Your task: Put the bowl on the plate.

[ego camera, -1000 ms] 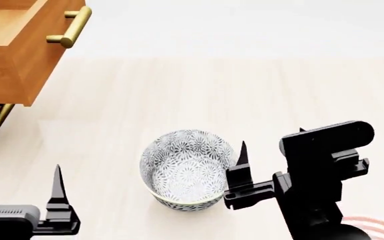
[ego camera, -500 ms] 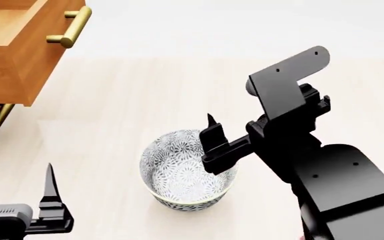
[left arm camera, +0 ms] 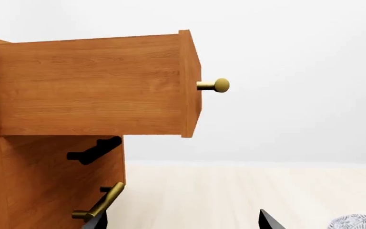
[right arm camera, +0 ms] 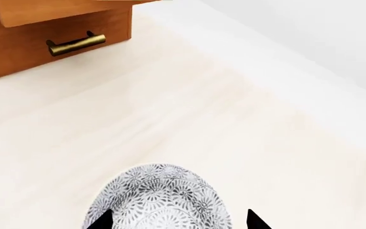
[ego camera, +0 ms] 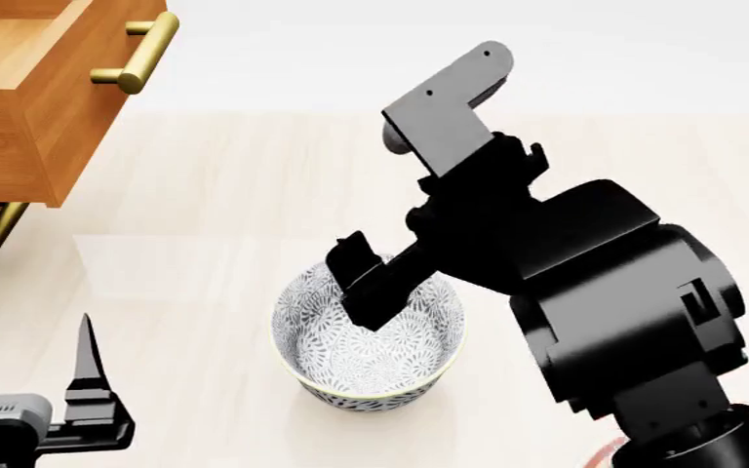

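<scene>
Swung up and over since a second ago — from just beside the bowl (ego camera: pixel 366 337), on the side away from the wooden cabinet (ego camera: pixel 30 93), to directly above it: the right gripper (ego camera: pixel 364 283). Shifted slightly left and a little up in the head view meanwhile: the left gripper (ego camera: pixel 82 385).

Poised that way, probably, to straddle the bowl from above for a lift toward the plate. Standing upright on the pale floor (right arm camera: pixel 247 138), well clear of the cabinet, nothing inside it.

Spread wide in the right wrist view — one dark fingertip (right arm camera: pixel 100 219) on each flank of the patterned rim, neither visibly pressing the wall; holding nothing. Parted likewise on the left, tips apart and empty, aimed toward the cabinet's open drawer (left arm camera: pixel 94 86). Barely a sliver of red at the frame's lower edge, beyond the bowl from the cabinet: perhaps the plate, too little to say.
</scene>
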